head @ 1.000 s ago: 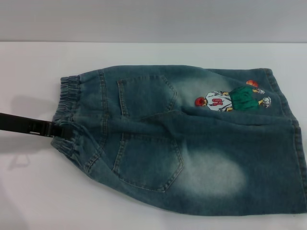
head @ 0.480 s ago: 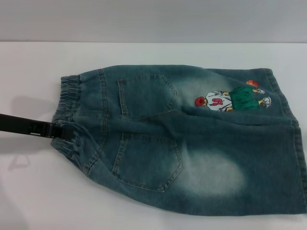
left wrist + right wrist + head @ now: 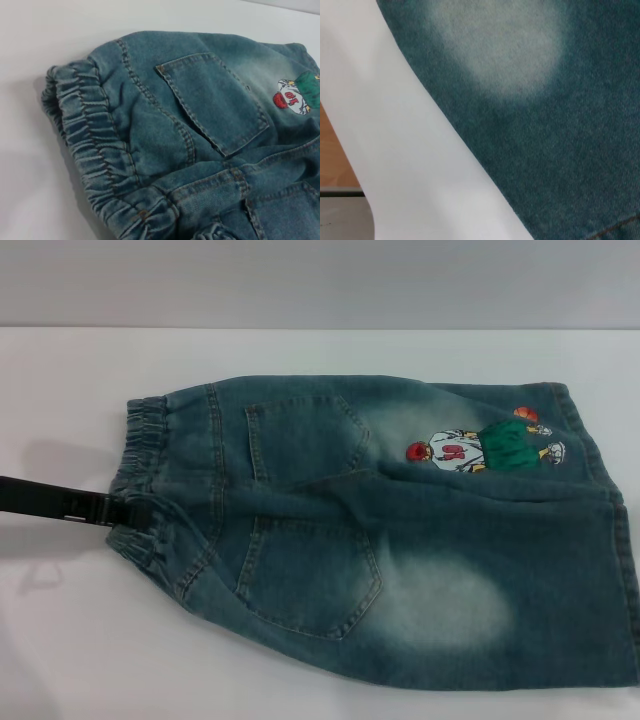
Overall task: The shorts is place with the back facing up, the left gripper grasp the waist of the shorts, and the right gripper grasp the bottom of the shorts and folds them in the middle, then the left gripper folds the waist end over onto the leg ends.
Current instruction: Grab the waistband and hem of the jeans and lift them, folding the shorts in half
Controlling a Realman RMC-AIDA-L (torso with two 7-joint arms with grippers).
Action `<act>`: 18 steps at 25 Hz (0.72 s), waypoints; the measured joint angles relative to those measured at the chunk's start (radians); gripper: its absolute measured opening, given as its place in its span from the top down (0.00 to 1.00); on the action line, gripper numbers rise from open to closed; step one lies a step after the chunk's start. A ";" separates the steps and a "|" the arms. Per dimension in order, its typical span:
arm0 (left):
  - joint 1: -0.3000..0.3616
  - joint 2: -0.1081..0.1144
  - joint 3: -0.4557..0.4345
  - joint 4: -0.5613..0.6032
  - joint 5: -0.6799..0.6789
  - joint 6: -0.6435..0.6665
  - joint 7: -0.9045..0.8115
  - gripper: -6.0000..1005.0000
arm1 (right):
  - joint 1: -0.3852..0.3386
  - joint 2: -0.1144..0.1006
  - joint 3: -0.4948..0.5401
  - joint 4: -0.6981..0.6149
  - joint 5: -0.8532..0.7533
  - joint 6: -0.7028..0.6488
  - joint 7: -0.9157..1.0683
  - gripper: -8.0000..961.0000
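The faded denim shorts lie back up on the white table, both patch pockets showing. The waist of the shorts points left, and the bottom of the shorts reaches the right edge of the head view, near the cartoon print. My left gripper comes in low from the left, shut on the waistband's middle, where the cloth bunches. The left wrist view shows the gathered waist and a pocket up close. The right gripper is out of view; its wrist view shows denim and the table's edge.
The white table top ends at an edge close beside the shorts in the right wrist view, with a wooden floor below it. A grey wall runs behind the table.
The left gripper has not moved, and the pinched part of the waistband is where it was. The rest of the shorts has hardly moved.
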 joint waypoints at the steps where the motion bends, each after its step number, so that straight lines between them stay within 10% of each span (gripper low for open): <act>1: -0.001 0.000 0.000 -0.002 0.000 -0.001 0.000 0.92 | 0.000 0.000 0.000 0.000 -0.001 -0.001 0.000 0.20; 18: -0.006 0.003 -0.001 -0.003 0.000 -0.006 0.000 0.92 | -0.003 0.008 -0.015 0.012 -0.043 -0.021 0.005 0.20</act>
